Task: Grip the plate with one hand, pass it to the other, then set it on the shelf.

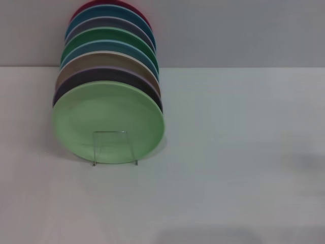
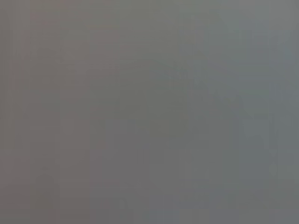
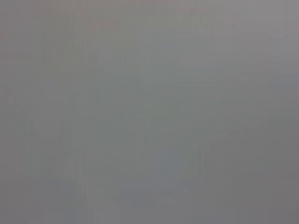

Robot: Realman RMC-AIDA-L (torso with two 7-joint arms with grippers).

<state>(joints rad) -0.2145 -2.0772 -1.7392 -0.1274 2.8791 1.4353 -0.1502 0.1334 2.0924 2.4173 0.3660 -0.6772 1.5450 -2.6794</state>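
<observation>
While neither arm shows in the head view, I can only work from what stands on the worktop [image 1: 238,168]: the pale mint-green plate [image 1: 108,122] is upright on edge at the front of a row of plates, its lower edge sitting behind the small looped front of the wire shelf [image 1: 115,147]. Behind it, packed close, I read a dark purple plate [image 1: 155,94], a tan one [image 1: 147,71], then blue and darker green ones, and a red plate [image 1: 137,11] at the far end. I would normally place the plate relative to the jaws, but with no jaws in sight I cannot say how far or on which side of them it lies.

In the left wrist view I get a plain grey field and nothing else; the left jaws are not visible, so whether they are wide or narrow I cannot tell.

The right wrist view is the same flat grey, with no right jaws and no plate, so their state is equally unknown to me.

By my judgement, the plate already stands in the shelf, so the step in hand is either the first reach or the finish. If I must grip, I would come at the free upper rim, pinch it squarely, and lift straight up so the neighbours and the thin wire are not dragged.

I can read no brand, label or writing anywhere.
</observation>
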